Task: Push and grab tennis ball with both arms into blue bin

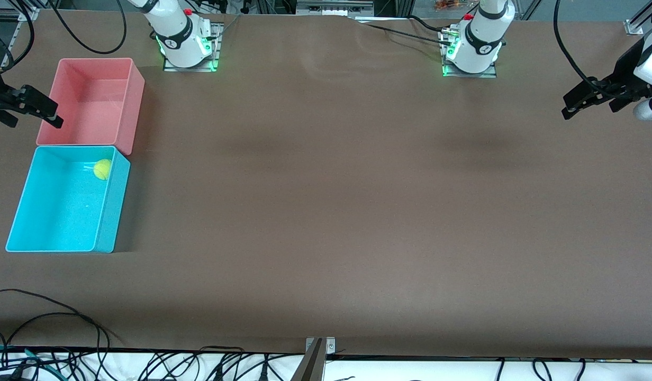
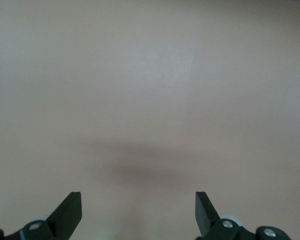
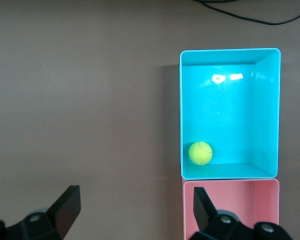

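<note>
Since the small fuzzy yellow-green tennis ball [image 1: 102,169] already lay inside the rectangular cyan-blue plastic bin [image 1: 109,217], against its wall nearest the pink plastic bin [image 1: 130,106], the task was judged complete; no further move seemed needed. Left gripper [image 1: 588,103] and right gripper [image 1: 32,108] were noted wide open, empty, over the brown counter's [image 1: 326,211] ends. Counted: one ball, two bins, two grippers.

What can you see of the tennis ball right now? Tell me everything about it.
The tennis ball is a small, fuzzy yellow-green ball with a faint pale seam line; any lettering is too small to read. It lies inside the blue bin, on the floor in the corner next to the pink bin, close against the walls there. Nothing grips it: both pincers are open and away from it.
</note>
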You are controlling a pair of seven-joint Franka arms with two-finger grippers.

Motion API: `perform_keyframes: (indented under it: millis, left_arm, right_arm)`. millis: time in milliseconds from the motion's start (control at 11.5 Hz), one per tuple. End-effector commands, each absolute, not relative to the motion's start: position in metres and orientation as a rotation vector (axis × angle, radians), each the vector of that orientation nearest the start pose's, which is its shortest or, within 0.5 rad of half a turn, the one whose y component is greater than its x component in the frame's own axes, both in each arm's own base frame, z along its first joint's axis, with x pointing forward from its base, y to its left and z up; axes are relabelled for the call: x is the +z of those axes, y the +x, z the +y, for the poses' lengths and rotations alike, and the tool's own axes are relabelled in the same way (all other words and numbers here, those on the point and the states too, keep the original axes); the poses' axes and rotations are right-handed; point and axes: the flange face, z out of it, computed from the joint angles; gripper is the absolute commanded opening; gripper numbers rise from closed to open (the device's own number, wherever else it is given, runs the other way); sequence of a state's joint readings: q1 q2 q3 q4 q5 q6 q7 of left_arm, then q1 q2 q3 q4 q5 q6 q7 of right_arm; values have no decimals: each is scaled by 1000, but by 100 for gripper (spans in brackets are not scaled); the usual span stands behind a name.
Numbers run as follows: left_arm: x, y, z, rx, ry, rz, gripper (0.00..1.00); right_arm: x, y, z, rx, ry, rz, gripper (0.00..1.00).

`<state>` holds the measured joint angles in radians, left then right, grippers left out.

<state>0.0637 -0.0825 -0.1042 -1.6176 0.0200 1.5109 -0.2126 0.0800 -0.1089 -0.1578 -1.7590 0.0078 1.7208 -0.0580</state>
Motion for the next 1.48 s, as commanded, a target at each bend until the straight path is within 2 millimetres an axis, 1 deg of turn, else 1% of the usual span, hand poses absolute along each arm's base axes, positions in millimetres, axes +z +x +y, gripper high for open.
perform_keyframes:
  millis: [0, 87, 174, 348, 610, 784, 871, 958, 1220, 1394]
  left_arm:
    - [646, 523, -22, 46, -3102, -277, 100]
    - [647, 523, -21, 43, -3101, -279, 100]
    - [647, 523, -21, 43, -3101, -279, 100]
    - [647, 523, -21, 43, -3102, -279, 100]
    - [646, 523, -21, 46, -3102, -281, 100]
    - [646, 523, -20, 46, -3100, -281, 100]
    - [646, 523, -20, 46, -3100, -281, 100]
    - [647, 523, -20, 44, -3102, -284, 100]
    - [646, 523, -19, 46, -3102, -286, 100]
    - [646, 523, -19, 46, -3100, -286, 100]
  right_arm:
    - [610, 531, -52, -71, -3111, 83, 100]
    - [610, 536, -59, -41, -3106, 102, 100]
    - [611, 543, -58, -20, -3109, 102, 100]
    - [609, 548, -59, 4, -3109, 109, 100]
    - [605, 550, -59, 18, -3111, 102, 100]
    - [602, 547, -61, 56, -3110, 97, 100]
    - [601, 547, -67, 60, -3106, 116, 100]
    - [598, 549, -67, 67, -3107, 116, 100]
    - [598, 550, -64, 66, -3109, 121, 100]
    - [604, 551, -62, 41, -3117, 121, 100]
